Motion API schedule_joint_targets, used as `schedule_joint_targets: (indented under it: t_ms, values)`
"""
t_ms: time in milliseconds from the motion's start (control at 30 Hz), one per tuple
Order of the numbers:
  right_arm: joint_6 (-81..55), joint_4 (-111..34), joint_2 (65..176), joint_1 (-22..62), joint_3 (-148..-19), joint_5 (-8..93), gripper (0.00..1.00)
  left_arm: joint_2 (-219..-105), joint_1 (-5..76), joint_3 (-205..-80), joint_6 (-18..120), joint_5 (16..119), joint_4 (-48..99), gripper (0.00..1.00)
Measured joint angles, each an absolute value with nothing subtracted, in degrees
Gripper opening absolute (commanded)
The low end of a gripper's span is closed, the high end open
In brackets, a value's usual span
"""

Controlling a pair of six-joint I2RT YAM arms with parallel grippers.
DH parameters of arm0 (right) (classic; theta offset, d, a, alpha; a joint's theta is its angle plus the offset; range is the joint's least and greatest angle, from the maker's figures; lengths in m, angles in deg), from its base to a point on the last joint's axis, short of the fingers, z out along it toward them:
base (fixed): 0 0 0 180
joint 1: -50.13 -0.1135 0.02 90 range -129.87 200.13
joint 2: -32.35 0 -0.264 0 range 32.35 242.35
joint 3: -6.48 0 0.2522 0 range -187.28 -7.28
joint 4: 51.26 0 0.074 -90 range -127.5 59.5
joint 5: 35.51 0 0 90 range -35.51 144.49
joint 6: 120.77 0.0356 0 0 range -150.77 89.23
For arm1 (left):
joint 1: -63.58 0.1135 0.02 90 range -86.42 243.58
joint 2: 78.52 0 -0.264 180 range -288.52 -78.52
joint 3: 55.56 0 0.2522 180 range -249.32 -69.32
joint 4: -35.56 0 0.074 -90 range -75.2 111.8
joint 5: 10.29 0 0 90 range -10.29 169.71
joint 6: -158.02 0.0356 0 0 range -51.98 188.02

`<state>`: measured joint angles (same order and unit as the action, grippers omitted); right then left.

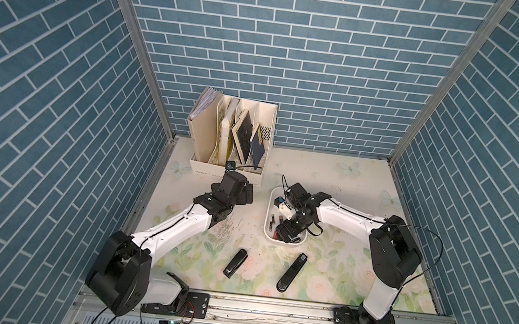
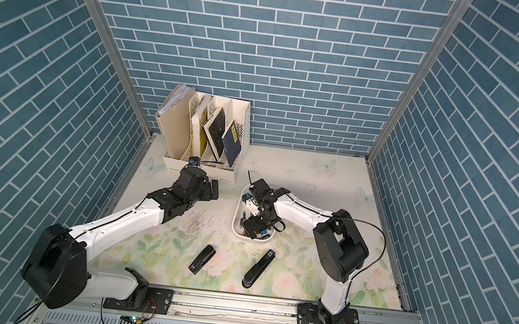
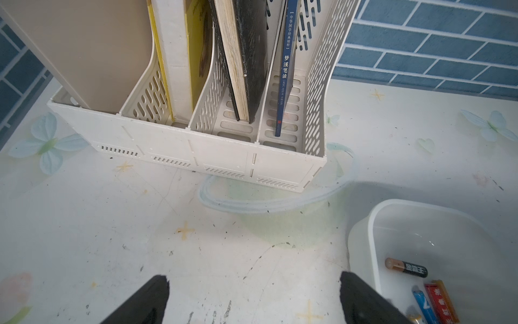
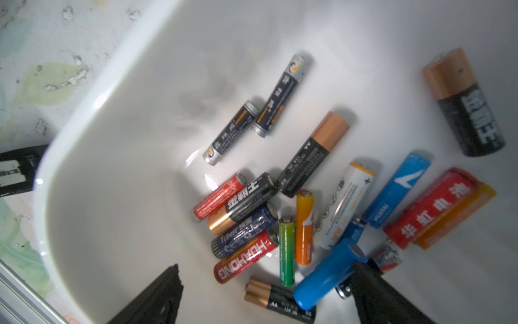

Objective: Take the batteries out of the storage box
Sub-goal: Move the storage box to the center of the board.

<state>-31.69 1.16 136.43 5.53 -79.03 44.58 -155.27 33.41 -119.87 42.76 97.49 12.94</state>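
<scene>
Both top views look steeply down from high above the near edge, covering the whole surface (image 1: 316, 176) up to the far wall (image 1: 296, 57). The left wrist view looks down from above the table, facing the far file organizer (image 3: 224, 157), the storage box (image 3: 360, 241) partly in frame. The right wrist view looks closely into that same box at the batteries (image 4: 249, 200)

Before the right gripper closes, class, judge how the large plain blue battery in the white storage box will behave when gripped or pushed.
The blue battery is a smooth, glossy cylinder, so it will probably roll or slip if pinched off-centre. It looks rigid and should not deform. It lies against other batteries, so pushing it likely disturbs them.
</scene>
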Motion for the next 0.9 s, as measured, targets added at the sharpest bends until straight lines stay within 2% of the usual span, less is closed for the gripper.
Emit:
schedule_joint_targets:
  t_ms: [300, 733, 900]
  values:
    - [-29.8, 1.0, 135.4, 5.9, -79.7, 46.5, 0.89, -155.6, 33.1, -121.4, 42.7, 97.7, 12.2, 1.0]
    - [-23.5, -1.1, 139.1, 6.1, -87.9, 54.8, 0.4, -158.2, 32.9, -123.5, 41.5, 97.2, 10.4, 1.0]
    - [-23.5, -0.9, 141.8, 6.1, -89.1, 55.2, 0.36, -158.2, 32.9, -123.7, 41.2, 96.8, 9.5, 1.0]
